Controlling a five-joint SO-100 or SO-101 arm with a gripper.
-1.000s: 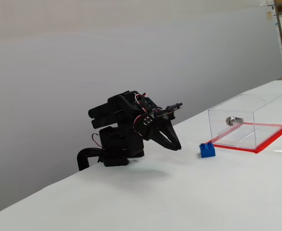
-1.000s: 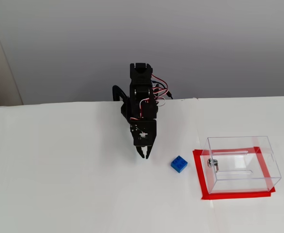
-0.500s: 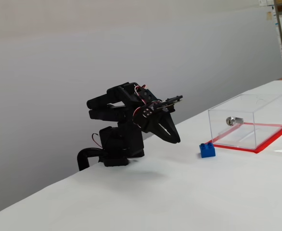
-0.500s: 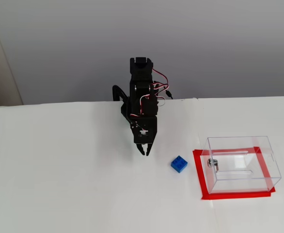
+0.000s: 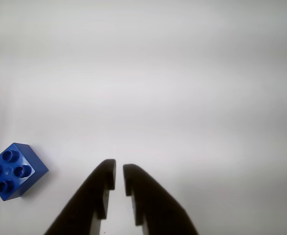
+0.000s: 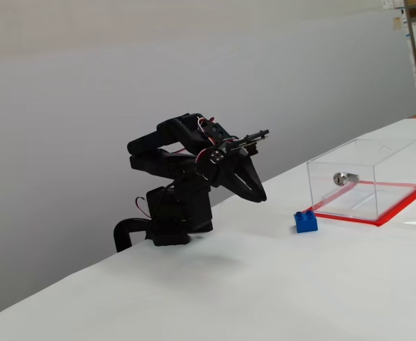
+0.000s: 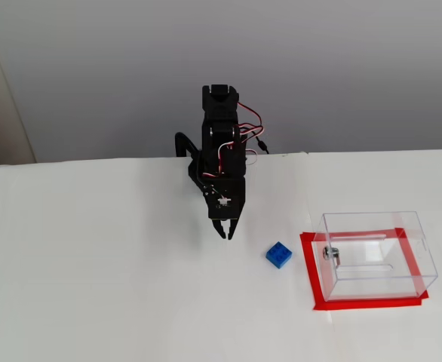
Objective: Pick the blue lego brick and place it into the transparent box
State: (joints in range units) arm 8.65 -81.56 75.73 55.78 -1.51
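The blue lego brick point(image 5: 13, 170) point(image 6: 306, 222) point(image 7: 279, 255) lies studs up on the white table, just left of the transparent box point(image 6: 363, 179) point(image 7: 377, 255) on its red base. My black gripper point(image 5: 118, 171) point(image 6: 261, 197) point(image 7: 224, 233) hangs above the table, to the left of the brick in both fixed views and apart from it. Its two fingers are nearly together with only a thin slit between them and nothing held. In the wrist view the brick sits at the lower left, left of the fingers.
A small silver metal cylinder point(image 6: 344, 177) point(image 7: 330, 253) sits inside the box. The arm's base point(image 6: 167, 220) stands at the table's back edge against a grey wall. White tabletop point(image 7: 115, 286) stretches to the left and front.
The arm has lifted a little, raising the gripper slightly higher above the table. Brick and box have not moved.
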